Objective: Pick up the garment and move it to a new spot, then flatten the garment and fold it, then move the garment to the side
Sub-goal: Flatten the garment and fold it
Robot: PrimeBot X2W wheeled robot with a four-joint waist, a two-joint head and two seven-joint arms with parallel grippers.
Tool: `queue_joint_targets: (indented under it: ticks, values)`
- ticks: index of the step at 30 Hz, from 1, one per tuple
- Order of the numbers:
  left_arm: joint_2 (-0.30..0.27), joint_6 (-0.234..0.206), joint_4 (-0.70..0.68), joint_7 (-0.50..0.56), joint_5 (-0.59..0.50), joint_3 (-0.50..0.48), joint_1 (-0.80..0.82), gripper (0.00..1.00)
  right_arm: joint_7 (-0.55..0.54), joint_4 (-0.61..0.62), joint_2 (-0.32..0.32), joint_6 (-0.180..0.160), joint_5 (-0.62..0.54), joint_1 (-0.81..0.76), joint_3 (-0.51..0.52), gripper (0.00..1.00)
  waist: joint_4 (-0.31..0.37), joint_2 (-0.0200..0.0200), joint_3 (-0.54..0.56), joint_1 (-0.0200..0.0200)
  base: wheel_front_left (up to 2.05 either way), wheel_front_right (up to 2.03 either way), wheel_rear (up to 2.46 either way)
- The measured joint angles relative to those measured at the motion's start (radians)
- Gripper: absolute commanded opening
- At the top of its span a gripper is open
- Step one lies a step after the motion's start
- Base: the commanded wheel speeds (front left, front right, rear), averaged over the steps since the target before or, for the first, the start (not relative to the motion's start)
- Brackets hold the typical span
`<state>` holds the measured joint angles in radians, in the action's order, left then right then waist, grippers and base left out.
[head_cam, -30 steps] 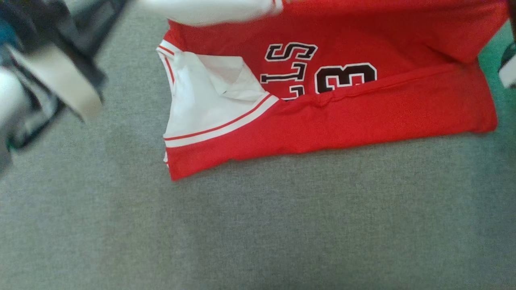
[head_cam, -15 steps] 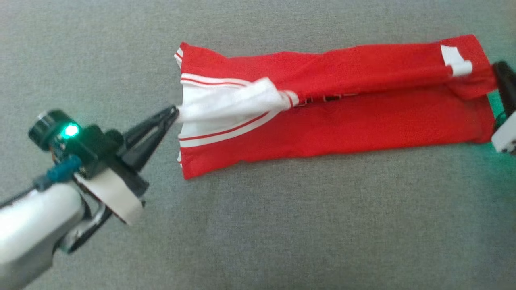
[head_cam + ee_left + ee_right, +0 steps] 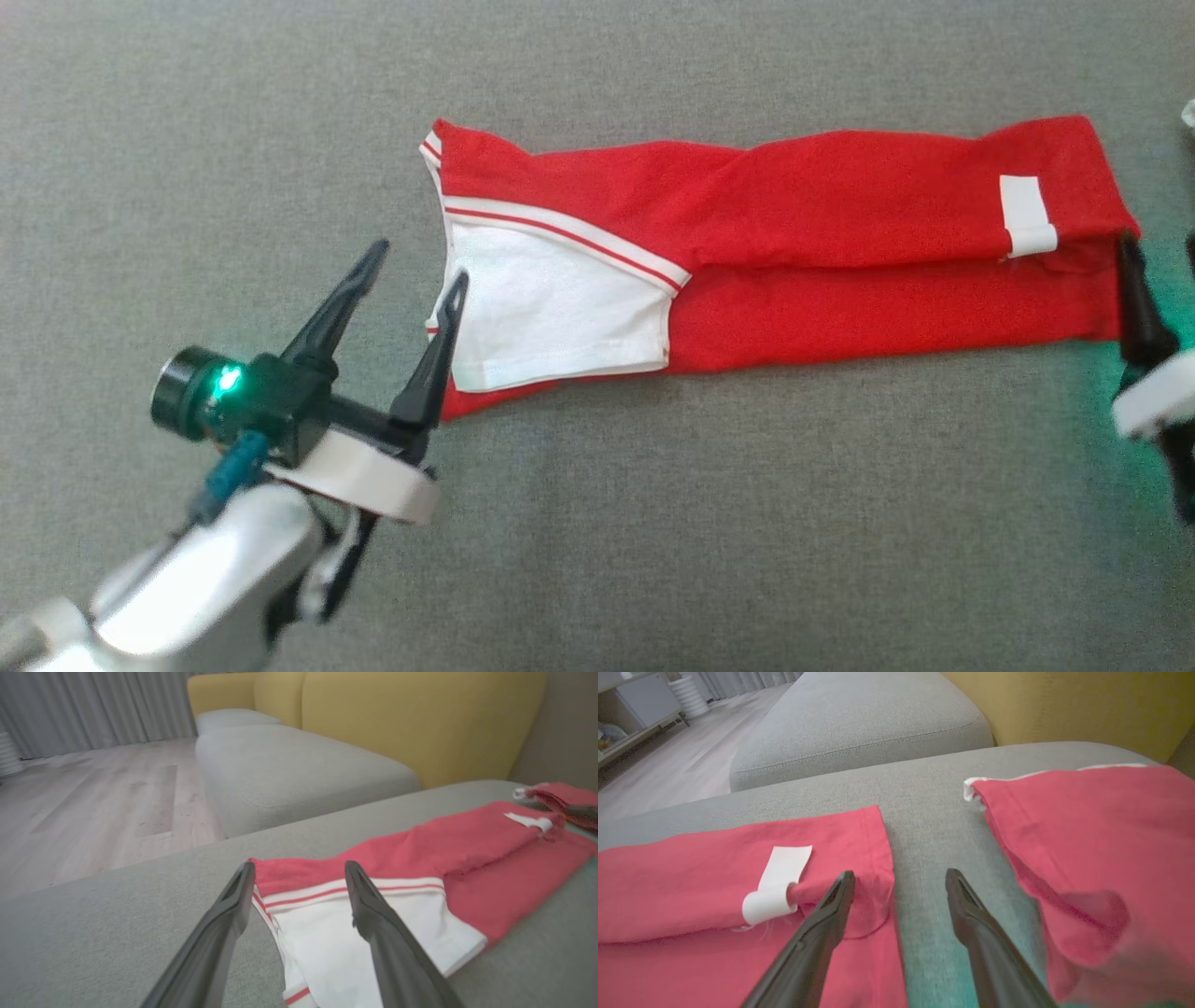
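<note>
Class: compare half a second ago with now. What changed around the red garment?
The left gripper let go of the white sleeve, now lying flat; the right gripper opened at the other end. The garment stayed a folded strip on the grey cushion.

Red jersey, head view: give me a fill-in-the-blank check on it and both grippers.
The red jersey lies as a long strip on a ____ cushion.
The left gripper has jaws ____.
The right gripper holds ____.
The white tag sits at the end nearer the ____ gripper.
Missing: grey; open; nothing; right.
</note>
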<state>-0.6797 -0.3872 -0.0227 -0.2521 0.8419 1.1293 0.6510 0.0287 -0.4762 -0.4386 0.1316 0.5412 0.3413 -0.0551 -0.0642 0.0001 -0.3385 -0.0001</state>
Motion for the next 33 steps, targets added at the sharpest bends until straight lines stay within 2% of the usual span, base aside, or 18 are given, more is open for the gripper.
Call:
queue_joint_targets:
  ticks: [1,5,6,7,10,16,20,25,26,27,28,29,33]
  values:
    - [0.0,0.0,0.0,0.0,0.0,0.0,0.0,1.0,0.0,0.0,0.0,0.0,0.0,0.0,0.0,1.0,0.0,0.0,0.0,0.0,0.0,0.0,0.0]
    - [0.122,-0.074,-0.025,0.0,-0.135,-0.209,-0.162,1.0,0.063,0.019,0.08,0.0,-0.024,-0.087,0.067,1.0,-0.003,0.0,0.021,0.0,0.0,0.0,0.0]
    - [0.146,-0.082,-0.03,0.0,-0.171,-0.248,-0.207,1.0,0.075,0.027,0.097,0.0,-0.026,-0.103,0.078,1.0,-0.004,0.0,0.026,0.0,0.0,0.0,0.0]
    - [0.198,-0.089,-0.039,0.0,-0.238,-0.325,-0.299,1.0,0.09,0.039,0.124,0.0,-0.027,-0.124,0.102,1.0,-0.007,0.0,0.034,0.0,0.0,0.0,0.0]
    - [0.273,-0.082,-0.052,0.0,-0.334,-0.417,-0.405,1.0,0.106,0.043,0.142,0.0,-0.04,-0.127,0.138,1.0,-0.018,0.0,0.041,0.0,0.0,0.0,0.0]
    - [0.403,0.012,-0.063,-0.002,-0.469,-0.523,-0.5,1.0,0.093,-0.024,0.149,0.0,-0.061,-0.07,0.223,1.0,-0.059,0.0,0.051,0.0001,0.0,0.0,0.0]
    - [0.461,0.086,-0.052,-0.002,-0.52,-0.574,-0.52,1.0,0.052,-0.116,0.151,0.0,-0.101,0.018,0.271,1.0,-0.093,0.0,0.054,0.0001,0.0,0.0,0.0]
    - [0.511,0.152,-0.038,-0.002,-0.568,-0.64,-0.539,1.0,-0.049,-0.263,0.164,0.0,-0.162,0.061,0.315,0.99,-0.123,0.0,0.059,0.0001,0.0,0.0,0.0]
    - [0.52,0.163,-0.033,-0.002,-0.574,-0.653,-0.546,1.0,-0.057,-0.274,0.17,0.0,-0.174,0.061,0.323,0.85,-0.126,0.0,0.061,0.0001,0.0,0.0,0.0]
    - [0.529,0.174,-0.029,-0.002,-0.581,-0.666,-0.553,1.0,-0.069,-0.279,0.173,0.0,-0.181,0.065,0.327,0.44,-0.127,0.0,0.063,0.0,0.0,0.0,0.0]
    - [0.538,0.184,-0.026,-0.002,-0.588,-0.679,-0.56,1.0,-0.081,-0.282,0.175,0.0,-0.185,0.07,0.326,0.44,-0.127,0.0,0.065,0.0,0.0,0.0,0.0]
    - [0.545,0.195,-0.024,-0.002,-0.592,-0.69,-0.566,1.0,-0.087,-0.282,0.181,0.0,-0.185,0.076,0.323,0.0,-0.125,0.0,0.066,0.0,0.0,0.0,0.0]
    - [0.572,0.234,-0.02,-0.002,-0.612,-0.736,-0.581,1.0,-0.086,-0.256,0.211,0.0,-0.166,0.079,0.285,0.0,-0.109,0.0,0.072,0.0001,0.0,0.0,0.0]
